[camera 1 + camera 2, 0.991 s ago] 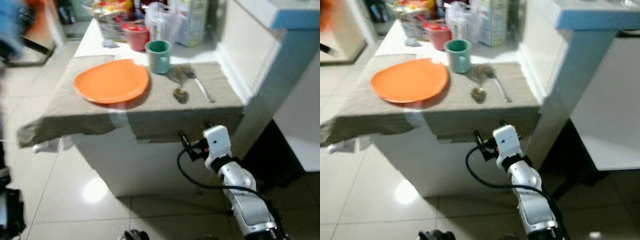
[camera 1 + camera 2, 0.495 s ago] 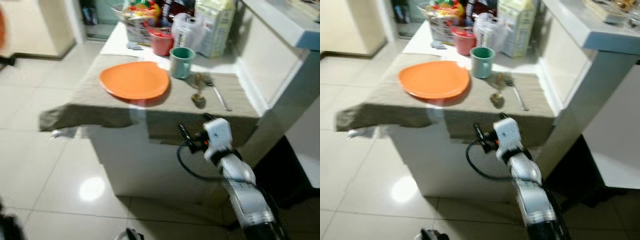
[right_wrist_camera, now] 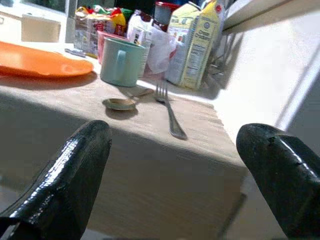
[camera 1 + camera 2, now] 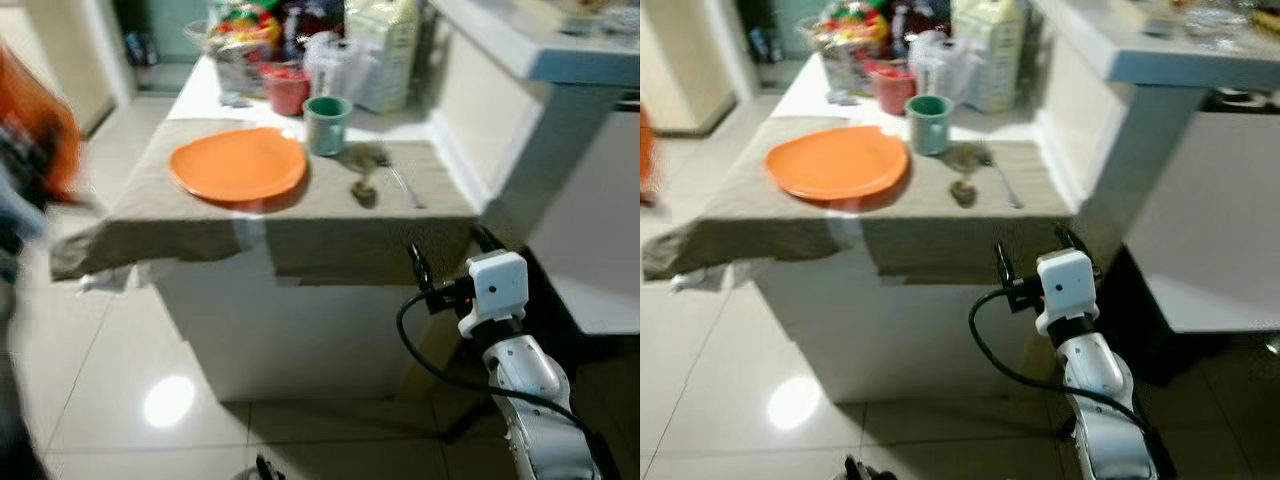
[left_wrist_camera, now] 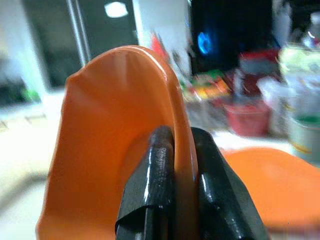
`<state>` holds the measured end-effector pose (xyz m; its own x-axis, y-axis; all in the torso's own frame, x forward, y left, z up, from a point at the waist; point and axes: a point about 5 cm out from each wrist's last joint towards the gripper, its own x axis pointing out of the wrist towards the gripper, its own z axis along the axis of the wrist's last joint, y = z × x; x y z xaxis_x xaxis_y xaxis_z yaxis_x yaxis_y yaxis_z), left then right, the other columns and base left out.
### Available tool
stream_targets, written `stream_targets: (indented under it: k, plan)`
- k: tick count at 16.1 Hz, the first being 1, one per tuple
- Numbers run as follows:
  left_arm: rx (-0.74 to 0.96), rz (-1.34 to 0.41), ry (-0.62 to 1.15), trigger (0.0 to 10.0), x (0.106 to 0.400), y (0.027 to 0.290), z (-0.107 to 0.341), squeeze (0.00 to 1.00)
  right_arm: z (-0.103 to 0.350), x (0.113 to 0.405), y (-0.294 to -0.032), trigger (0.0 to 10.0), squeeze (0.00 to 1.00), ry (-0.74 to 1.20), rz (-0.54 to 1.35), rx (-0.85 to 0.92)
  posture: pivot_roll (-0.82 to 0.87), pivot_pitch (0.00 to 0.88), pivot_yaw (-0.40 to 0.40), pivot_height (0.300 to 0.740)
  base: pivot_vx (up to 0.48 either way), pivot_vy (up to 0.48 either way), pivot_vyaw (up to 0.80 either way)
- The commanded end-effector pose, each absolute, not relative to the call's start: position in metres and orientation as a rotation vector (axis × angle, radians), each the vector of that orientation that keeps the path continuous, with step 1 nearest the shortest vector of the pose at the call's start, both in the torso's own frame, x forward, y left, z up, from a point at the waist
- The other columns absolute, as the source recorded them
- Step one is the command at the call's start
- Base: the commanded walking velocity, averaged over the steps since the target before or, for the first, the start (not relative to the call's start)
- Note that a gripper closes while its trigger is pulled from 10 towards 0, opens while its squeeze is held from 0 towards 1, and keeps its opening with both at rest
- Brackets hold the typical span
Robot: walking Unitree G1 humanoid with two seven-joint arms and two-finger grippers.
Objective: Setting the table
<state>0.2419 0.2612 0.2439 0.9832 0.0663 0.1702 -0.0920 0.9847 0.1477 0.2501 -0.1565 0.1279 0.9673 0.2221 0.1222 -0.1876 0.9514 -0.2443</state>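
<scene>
Left gripper [image 5: 172,200] pinches an upright orange plate [image 5: 115,140] by its rim; right gripper [image 3: 170,165], spread wide, faces the table [image 3: 125,150] edge

Surface [image 4: 300,330] body smooth, white, slightly shiny; matt beige woven cloth [image 4: 300,215] over it, coarse weave. Orange plate [image 4: 238,164] on cloth: smooth plastic look, satin sheen. Second orange plate [image 5: 125,140] between left gripper [image 5: 182,150] fingers [image 5: 155,180]: glossy, thin; fingers black, finely ribbed pads. Right gripper [image 3: 175,175] fingers [image 3: 70,175] glossy black, smooth. Green mug [image 3: 120,62] matt, smooth. Fork [image 3: 169,111] shiny metal; spoon [image 3: 122,102] duller brassy metal. Cartons [image 3: 197,45] printed paperboard; bag [image 3: 150,42] thin translucent plastic. Floor [image 4: 130,380] glossy tile, reflecting light. Right arm [image 4: 530,390] silver metallic, white plastic wrist.
</scene>
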Motion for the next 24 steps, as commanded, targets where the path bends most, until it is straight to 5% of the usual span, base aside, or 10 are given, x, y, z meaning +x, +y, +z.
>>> stream_targets:
  k: [1,9,24]
  plan:
    - [0.115,0.082,-0.131,0.0,0.237,0.249,0.232,0.0,0.13,0.253,-0.156,10.0,0.0,-0.158,0.221,-0.226,-0.04,0.0,0.024,0.736,0.0,0.0,0.0]
    - [-0.151,0.027,0.077,0.0,0.208,0.196,0.165,0.0,0.125,0.255,-0.151,10.0,0.0,-0.132,0.224,-0.179,-0.05,0.0,0.045,0.736,0.0,0.0,0.0]
    - [-0.099,-0.12,0.068,0.0,0.219,0.175,0.149,0.0,0.108,0.263,-0.145,10.0,0.0,-0.052,0.253,-0.161,-0.08,0.026,0.059,0.736,0.0,0.0,0.0]
